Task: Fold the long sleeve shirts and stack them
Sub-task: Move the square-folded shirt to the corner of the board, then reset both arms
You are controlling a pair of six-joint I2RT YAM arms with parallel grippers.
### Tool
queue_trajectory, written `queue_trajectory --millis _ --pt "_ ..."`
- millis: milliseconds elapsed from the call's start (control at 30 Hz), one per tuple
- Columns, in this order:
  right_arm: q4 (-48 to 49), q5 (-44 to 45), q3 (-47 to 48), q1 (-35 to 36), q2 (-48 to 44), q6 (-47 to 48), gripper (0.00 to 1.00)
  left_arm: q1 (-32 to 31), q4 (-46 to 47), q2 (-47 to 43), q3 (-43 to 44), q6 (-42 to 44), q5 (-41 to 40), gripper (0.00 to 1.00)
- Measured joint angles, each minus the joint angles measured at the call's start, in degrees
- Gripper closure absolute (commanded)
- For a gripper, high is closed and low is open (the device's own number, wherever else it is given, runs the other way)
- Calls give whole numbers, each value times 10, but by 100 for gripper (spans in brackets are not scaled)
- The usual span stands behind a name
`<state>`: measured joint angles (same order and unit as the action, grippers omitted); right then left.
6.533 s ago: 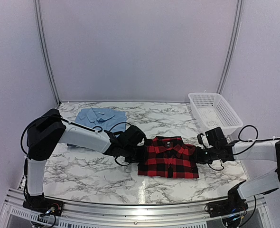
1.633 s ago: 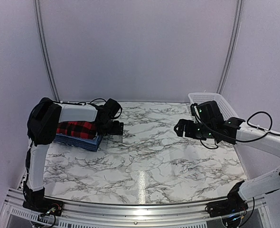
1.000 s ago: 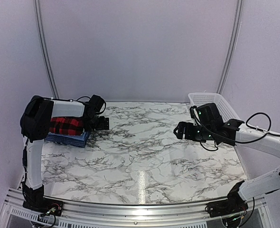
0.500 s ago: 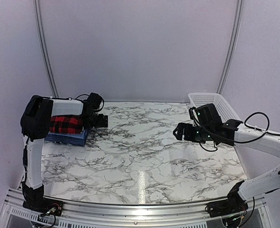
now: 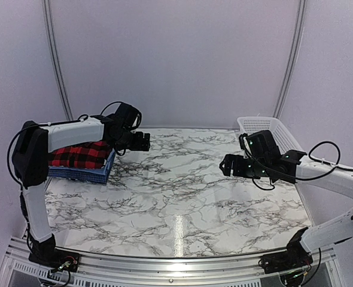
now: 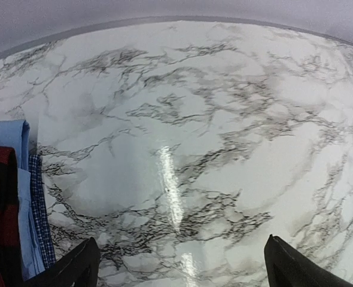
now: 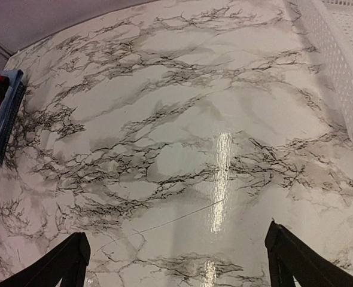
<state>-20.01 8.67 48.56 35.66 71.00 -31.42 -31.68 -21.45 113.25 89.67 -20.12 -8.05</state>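
Top view: my left gripper (image 5: 142,142), fingers spread wide and empty, hangs over the glossy marble-veined table (image 5: 182,197), at 3 o'clock of the folded stack. The soft red-and-black plaid shirt (image 5: 81,155) lies on top. Flat edges of a light blue shirt (image 6: 22,197) and a fine dark blue checked shirt (image 6: 42,218) show beneath it, at the table's 9 o'clock. My right gripper (image 5: 227,164), equally spread, holds nothing near the rigid white mesh basket (image 5: 271,140) at 2 o'clock.

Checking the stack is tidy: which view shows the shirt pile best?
Top external: the shirt pile shows nearly whole, red plaid uppermost. Left wrist catches only its edge layers; right wrist only a distant corner.
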Motion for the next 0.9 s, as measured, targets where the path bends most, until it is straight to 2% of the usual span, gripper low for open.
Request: queue_trajectory --millis 133,333,467,667,900 --pt "2 16 1 0 -22 15 2 -38 15 -71 -37 0 -3 1" --pt "41 59 -5 0 -106 53 2 -71 50 -196 -160 -3 -23 1" --pt "87 89 -36 0 -176 83 1 -73 79 -288 -249 -4 -39 1" --pt "151 126 -133 -1 -268 118 2 -73 138 -438 -378 -2 -69 1" --pt "172 136 -181 -1 -314 134 1 -73 198 -550 -507 -2 -102 1"
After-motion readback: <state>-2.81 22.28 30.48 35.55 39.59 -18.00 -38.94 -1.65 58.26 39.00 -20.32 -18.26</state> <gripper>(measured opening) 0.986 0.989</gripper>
